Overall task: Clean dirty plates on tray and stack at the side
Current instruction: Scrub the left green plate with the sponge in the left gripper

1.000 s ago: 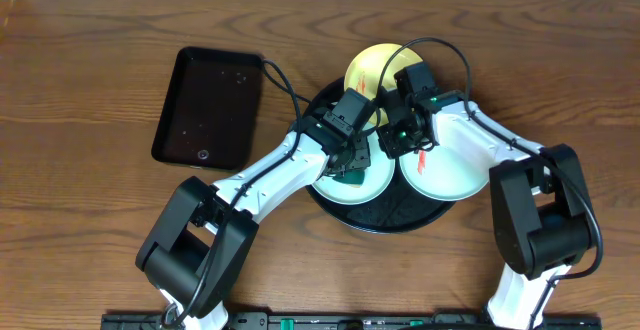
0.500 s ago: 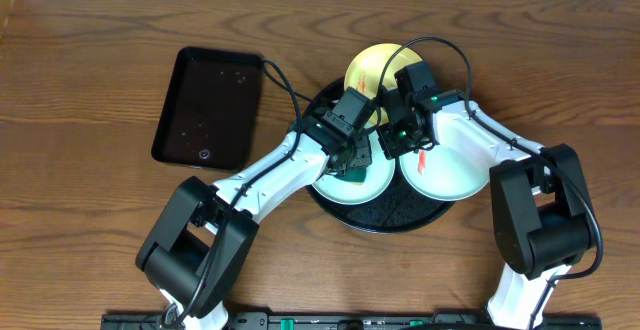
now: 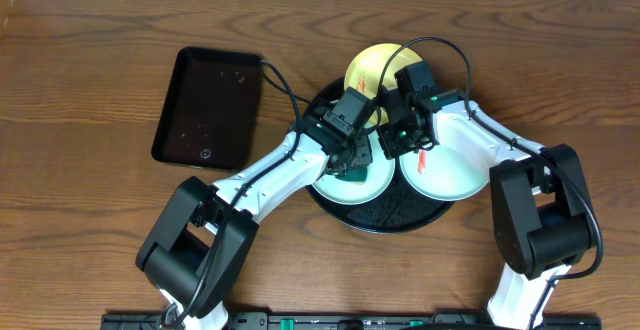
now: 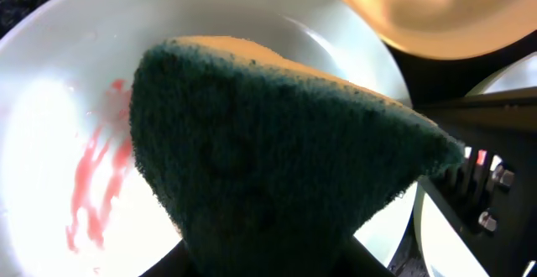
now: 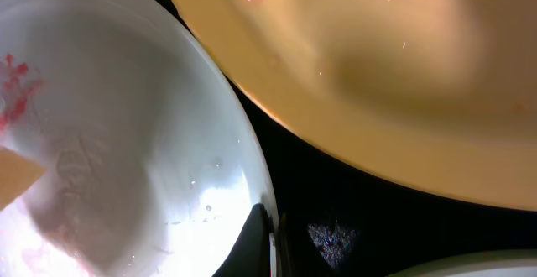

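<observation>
Nothing moved; right fingers [image 5: 252,252] seemingly pinch blue-green plate [image 5: 126,126] rim.

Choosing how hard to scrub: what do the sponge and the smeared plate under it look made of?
The sponge: yellow foam with a dark green fibrous scouring face, rough and matte. The plate: probably glazed ceramic or melamine; smooth, with bright glare.

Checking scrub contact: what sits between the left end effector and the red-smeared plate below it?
A dark green sponge, gripped by the left end effector, sits over the plate; the left wrist view shows it best.
</observation>
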Controlling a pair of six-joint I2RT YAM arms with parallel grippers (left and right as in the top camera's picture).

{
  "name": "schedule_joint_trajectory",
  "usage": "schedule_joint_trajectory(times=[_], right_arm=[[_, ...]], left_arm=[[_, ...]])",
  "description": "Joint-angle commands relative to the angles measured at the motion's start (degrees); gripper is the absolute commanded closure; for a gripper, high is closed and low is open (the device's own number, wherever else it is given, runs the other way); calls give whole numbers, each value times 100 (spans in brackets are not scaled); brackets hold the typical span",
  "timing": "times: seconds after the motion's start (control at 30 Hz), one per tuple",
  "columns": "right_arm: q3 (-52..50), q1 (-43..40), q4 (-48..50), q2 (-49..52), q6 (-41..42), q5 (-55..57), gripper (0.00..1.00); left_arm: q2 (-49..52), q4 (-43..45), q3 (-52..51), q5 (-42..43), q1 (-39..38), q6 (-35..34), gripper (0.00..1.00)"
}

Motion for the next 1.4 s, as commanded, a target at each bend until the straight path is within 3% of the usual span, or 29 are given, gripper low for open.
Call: schedule_joint_trajectory(times=[0.0, 0.37, 0.43, 0.57, 0.87, 1.2, 1.37], right_arm=[[4, 26, -20, 111, -4, 101, 99], [4, 26, -31, 111, -2, 101, 99], [7, 26, -22, 111, -2, 101, 99], [7, 26, -22, 111, -4, 101, 99], [4, 26, -24, 111, -4, 101, 99], [4, 26, -35, 111, -4, 103, 99], [4, 26, -35, 111, -4, 103, 98]], left_arm=[[219, 68, -33, -114, -22, -94, 66], [535, 157, -33, -111, -31, -420, 65], [535, 205, -33, -109, -31, -420, 56], [535, 219, -33, -109, -31, -417, 52], [520, 210, -33, -111, -28, -407, 51], [140, 151, -26, -114, -28, 87, 52], [138, 153, -26, -111, -28, 87, 35]])
